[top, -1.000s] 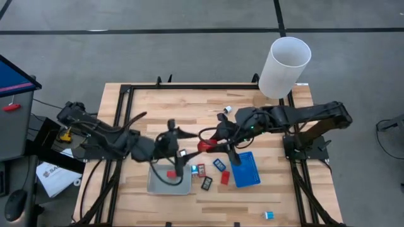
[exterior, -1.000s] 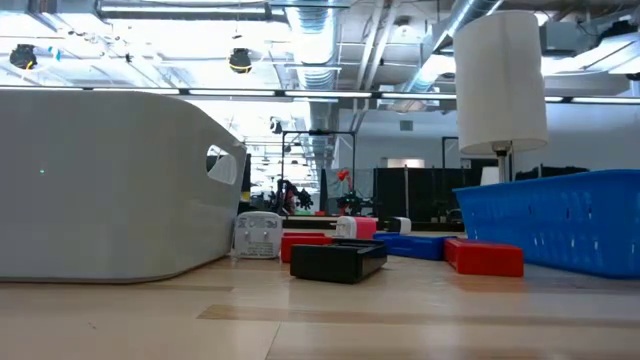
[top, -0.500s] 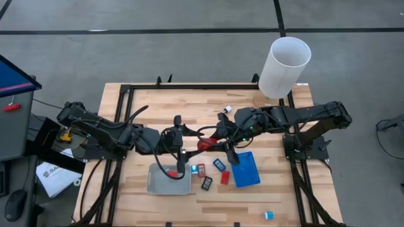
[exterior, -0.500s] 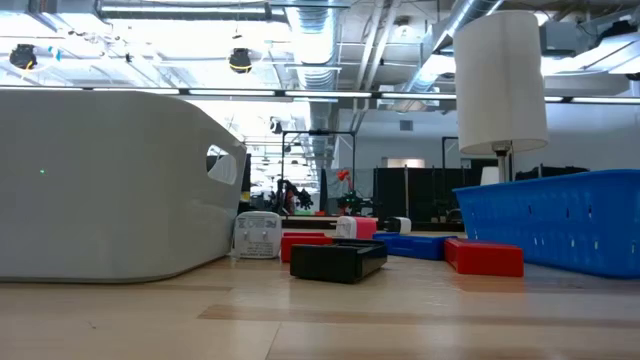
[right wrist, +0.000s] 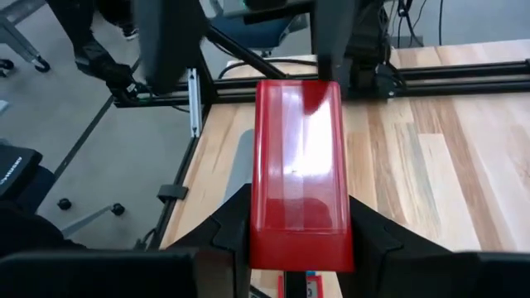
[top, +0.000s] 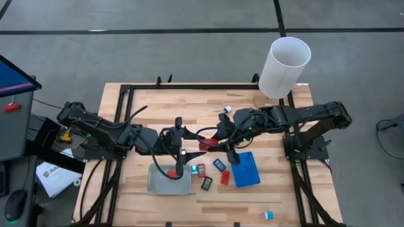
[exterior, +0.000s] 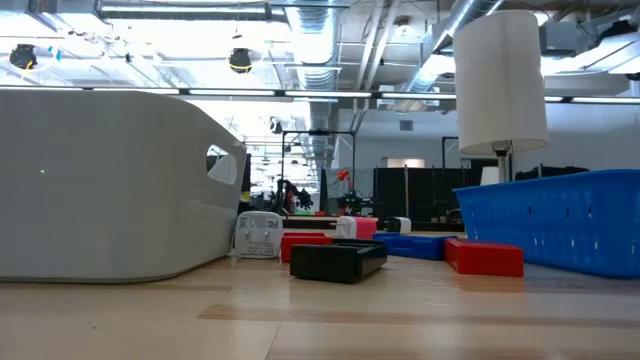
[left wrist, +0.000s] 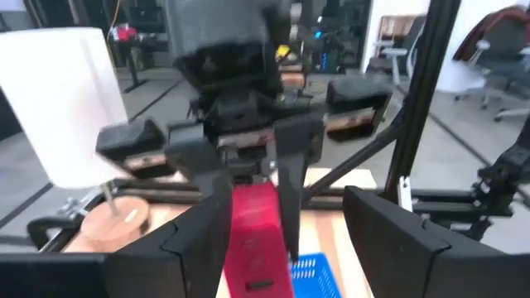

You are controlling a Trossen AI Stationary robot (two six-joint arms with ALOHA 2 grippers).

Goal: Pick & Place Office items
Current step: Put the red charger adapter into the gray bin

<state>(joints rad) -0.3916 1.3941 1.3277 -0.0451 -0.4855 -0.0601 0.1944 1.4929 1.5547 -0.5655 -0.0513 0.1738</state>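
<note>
Glossy plastic red block (right wrist: 299, 170) (matt wood table (right wrist: 431, 157)).

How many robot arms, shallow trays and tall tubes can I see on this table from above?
Dark robot arms: 2, the left arm and the right arm
Shallow rectangular trays: 2, the grey tray and the blue tray
Tall white cylinder: 1
Total: 5

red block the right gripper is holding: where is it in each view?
High view: the red block sits mid-table in the right gripper, facing the left gripper.
Low view: cannot tell it among the pieces there.
Left wrist view: low centre, between the far gripper's fingers.
Right wrist view: centre, clamped.
Shared landmark: the white cylinder.
</note>
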